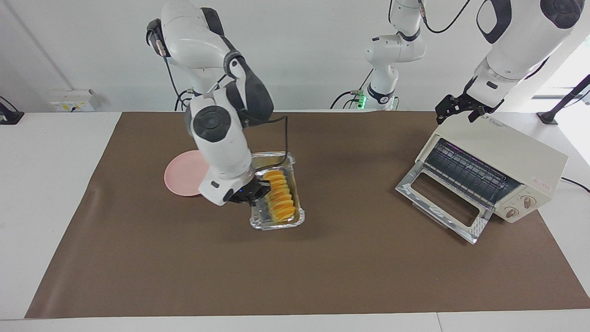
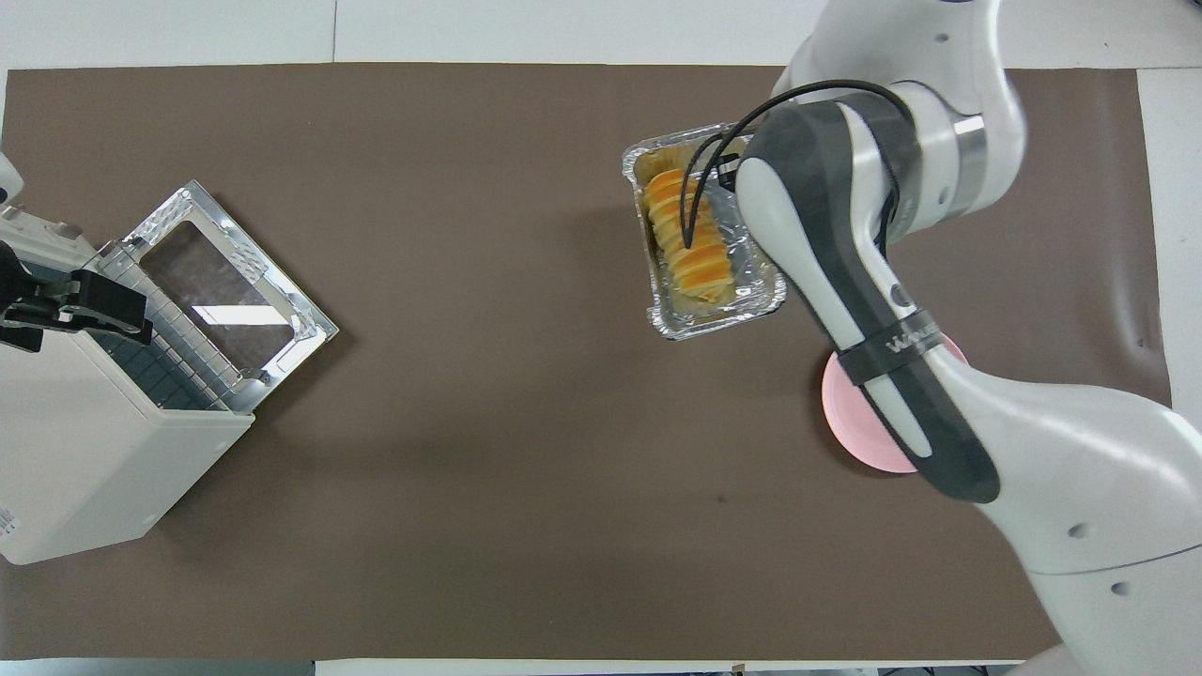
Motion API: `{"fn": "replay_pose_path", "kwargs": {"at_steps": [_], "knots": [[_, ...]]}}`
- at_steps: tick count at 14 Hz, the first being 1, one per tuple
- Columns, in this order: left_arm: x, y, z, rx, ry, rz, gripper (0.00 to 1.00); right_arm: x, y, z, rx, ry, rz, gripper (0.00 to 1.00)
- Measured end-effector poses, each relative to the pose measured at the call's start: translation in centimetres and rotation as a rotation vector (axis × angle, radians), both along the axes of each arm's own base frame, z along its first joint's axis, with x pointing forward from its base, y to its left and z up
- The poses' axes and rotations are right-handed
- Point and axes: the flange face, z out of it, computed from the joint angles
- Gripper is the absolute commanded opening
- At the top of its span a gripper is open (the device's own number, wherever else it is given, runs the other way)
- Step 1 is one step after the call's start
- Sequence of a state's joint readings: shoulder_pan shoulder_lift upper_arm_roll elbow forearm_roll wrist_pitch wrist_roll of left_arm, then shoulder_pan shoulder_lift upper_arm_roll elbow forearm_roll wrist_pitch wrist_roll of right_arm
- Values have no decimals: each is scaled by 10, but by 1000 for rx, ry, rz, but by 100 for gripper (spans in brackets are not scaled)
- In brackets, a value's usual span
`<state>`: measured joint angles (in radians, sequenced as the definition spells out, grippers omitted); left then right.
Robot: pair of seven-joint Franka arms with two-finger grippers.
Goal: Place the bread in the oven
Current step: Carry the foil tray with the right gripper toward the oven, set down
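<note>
Right tool (image 1: 255, 192) is clamped tight on the long rim of the foil tray (image 1: 298, 203), holding it up over the middle of the brown mat (image 1: 322, 267), toward the right arm's end. Tray rides roughly level.

Bread (image 1: 278, 199) lies lengthwise inside the tray; in the overhead view it shows as a ridged yellow loaf (image 2: 688, 246) with the right arm's forearm crossing over one side of the tray (image 2: 714, 319).

Pink plate (image 1: 180, 173) sits on the tabletop, partly covered by the right arm.

Oven (image 1: 507, 161) stands at the left arm's end of the tabletop, door (image 1: 440, 210) dropped fully open, wire rack visible inside. Well apart from the tray.

Left tool (image 1: 458, 110) waits over the oven's top edge nearest the robots, fingers spread wide, nothing in them.
</note>
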<state>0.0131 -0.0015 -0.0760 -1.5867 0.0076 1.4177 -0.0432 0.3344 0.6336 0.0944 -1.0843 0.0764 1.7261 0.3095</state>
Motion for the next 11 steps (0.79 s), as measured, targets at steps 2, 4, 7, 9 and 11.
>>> {"fn": "replay_pose_path", "kwargs": {"at_steps": [2, 4, 7, 9, 11], "knots": [[0, 0, 0, 0, 0, 0, 100, -20, 52, -5, 13, -12, -36, 0], [0, 0, 0, 0, 0, 0, 100, -31, 84, -31, 26, -32, -53, 0], [0, 0, 0, 0, 0, 0, 100, -42, 97, -95, 31, -46, -55, 0], [0, 0, 0, 0, 0, 0, 100, -51, 96, -126, 28, -49, -59, 0], [0, 0, 0, 0, 0, 0, 100, -60, 98, -144, 25, -47, -53, 0]]}}
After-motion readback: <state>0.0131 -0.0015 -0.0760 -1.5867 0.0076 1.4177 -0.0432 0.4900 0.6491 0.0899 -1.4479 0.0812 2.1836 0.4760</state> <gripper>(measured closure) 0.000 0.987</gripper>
